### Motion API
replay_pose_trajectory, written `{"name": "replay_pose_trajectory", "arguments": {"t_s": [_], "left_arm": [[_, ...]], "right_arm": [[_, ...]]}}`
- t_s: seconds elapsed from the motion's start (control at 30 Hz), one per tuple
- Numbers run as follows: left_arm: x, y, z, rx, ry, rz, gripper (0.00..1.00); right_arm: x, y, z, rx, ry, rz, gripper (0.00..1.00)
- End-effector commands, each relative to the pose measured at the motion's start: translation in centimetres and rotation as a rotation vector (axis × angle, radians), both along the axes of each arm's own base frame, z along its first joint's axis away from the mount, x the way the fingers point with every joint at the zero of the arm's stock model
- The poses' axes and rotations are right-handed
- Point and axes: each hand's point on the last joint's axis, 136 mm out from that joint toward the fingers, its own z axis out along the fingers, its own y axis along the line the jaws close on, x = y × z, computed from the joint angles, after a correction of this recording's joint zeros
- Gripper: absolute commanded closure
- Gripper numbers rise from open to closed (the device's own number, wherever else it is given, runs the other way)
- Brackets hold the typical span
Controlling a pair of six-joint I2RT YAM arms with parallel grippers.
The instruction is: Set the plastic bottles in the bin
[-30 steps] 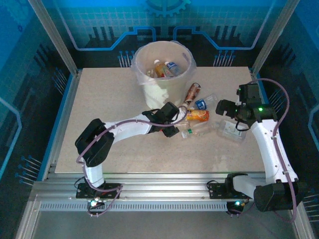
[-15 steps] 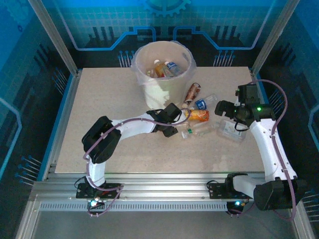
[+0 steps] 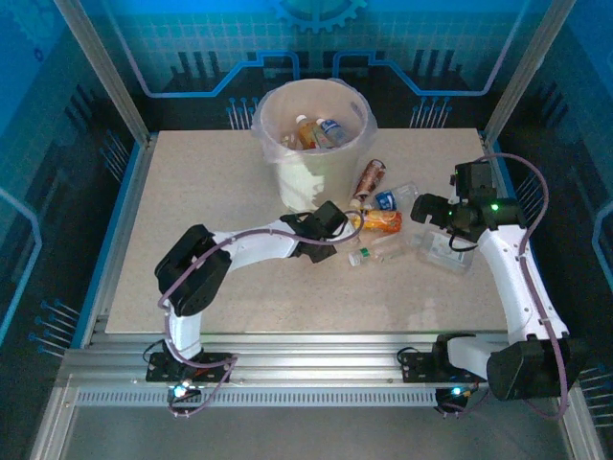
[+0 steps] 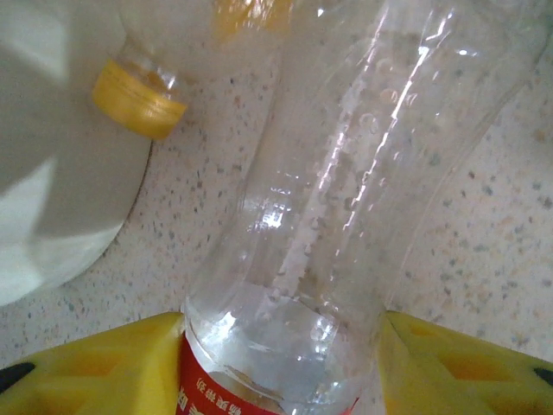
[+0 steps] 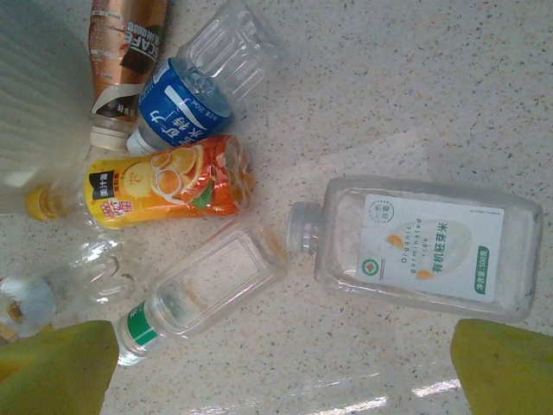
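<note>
Plastic bottles point(image 3: 383, 218) are clustered on the table point(image 3: 192, 192) beside the bin point(image 3: 316, 180), with a few already inside it.

From above, the left gripper point(image 3: 347, 224) is seen at the cluster, almost where it was a second ago, and the right gripper point(image 3: 433, 218) has shifted slightly left over a flat bottle point(image 3: 442, 251). At the left wrist, a red-labelled bottle point(image 4: 294, 285) is flanked by the yellow fingers point(image 4: 95, 372), which seem to touch both its sides; whether it is pinched cannot be told. At the right wrist, the fingers point(image 5: 56, 367) are spread wide beside the flat bottle, with an orange-labelled bottle point(image 5: 164, 186) nearby.
</note>
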Motion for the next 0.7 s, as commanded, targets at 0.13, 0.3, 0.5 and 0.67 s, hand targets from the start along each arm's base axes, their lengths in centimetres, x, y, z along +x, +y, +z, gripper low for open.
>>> {"name": "replay_pose_trajectory", "arguments": {"t_s": [0.13,0.3,0.5,0.67], "left_arm": [[-3.9,3.6,-1.3,0.097,0.095,-0.019,0.38],[-4.7,4.1,-1.3,0.094,0.117,-0.02,0.28],[-4.0,3.4,-1.7,0.096,0.114,-0.027,0.23],[-3.8,2.9,-2.9,0.104,0.132,-0.03,0.24]], "right_arm": [[0.2,0.0,-0.2,0.028,0.001,-0.014,0.0],[0.1,0.0,-0.4,0.027,0.003,-0.014,0.0],[0.0,0.1,-0.6,0.033,0.008,-0.016,0.0],[-0.1,0.1,-0.7,0.034,0.008,-0.016,0.0]]}}
